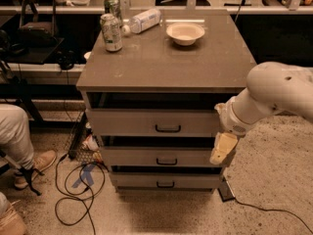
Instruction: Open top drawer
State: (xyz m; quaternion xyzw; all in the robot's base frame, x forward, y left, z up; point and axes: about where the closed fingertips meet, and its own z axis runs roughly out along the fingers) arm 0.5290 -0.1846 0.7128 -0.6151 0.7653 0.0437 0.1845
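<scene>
The top drawer [146,123] is the uppermost grey front under the cabinet's counter, with a small black loop handle [167,128] at its centre. Its front stands slightly forward, with a dark gap above it. Two narrower drawers [161,156] [164,181] sit below, each with a black handle. My gripper [222,148] hangs from the white arm at the cabinet's right front corner, level with the middle drawer, to the right of and below the top drawer's handle, not touching it.
On the counter [166,62] stand two cans [111,32], a lying plastic bottle [142,21] and a white bowl [185,33]. A seated person's leg and shoe [27,155] are at the left. Black cables [73,190] lie on the floor.
</scene>
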